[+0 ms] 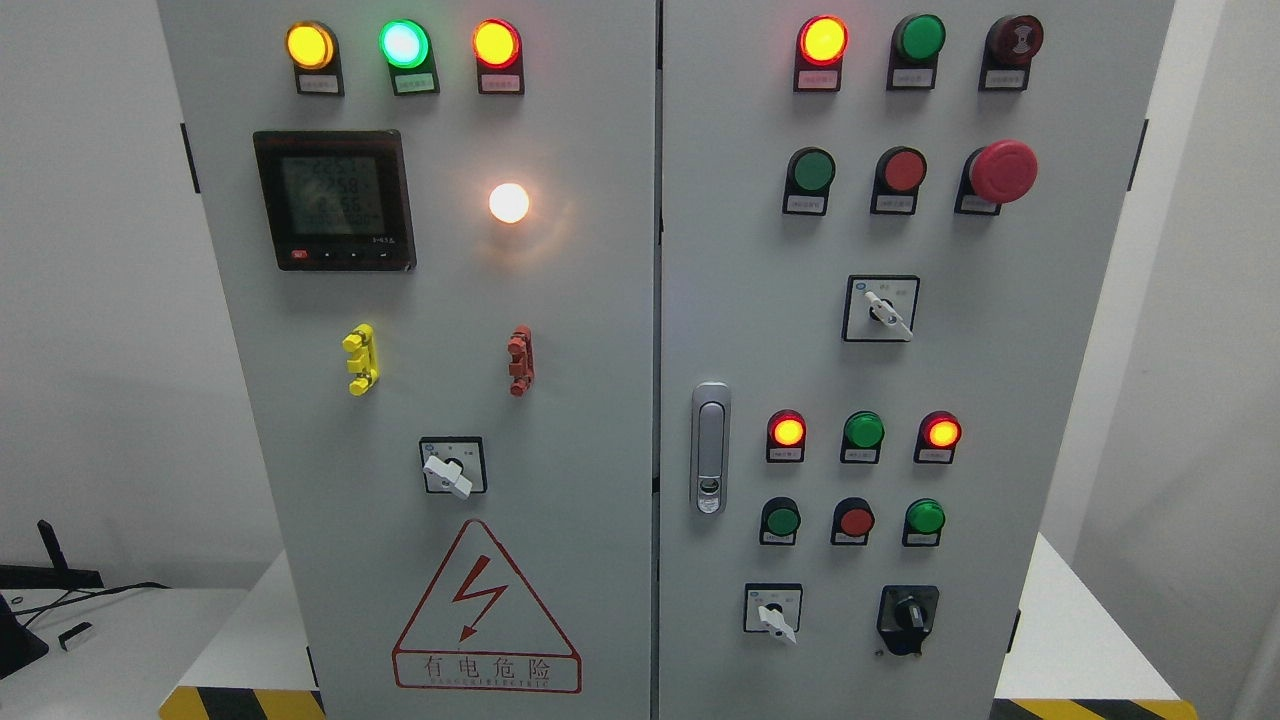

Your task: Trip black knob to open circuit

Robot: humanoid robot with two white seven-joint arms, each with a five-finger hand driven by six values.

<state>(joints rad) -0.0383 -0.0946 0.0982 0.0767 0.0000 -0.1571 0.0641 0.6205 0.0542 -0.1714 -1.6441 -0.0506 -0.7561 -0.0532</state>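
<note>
Grey steel two-door control cabinet (pixel 560 300) fills my view. Small black rotary knob (pixel 908 612) sits lower right door, untouched. Neither hand visible; state unknown. Reach not begun; I judge next: approach, grasp, twist.

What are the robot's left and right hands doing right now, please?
Left hand: not in view in the head view.
Right hand: not in view either; nothing touches the black knob.
</note>
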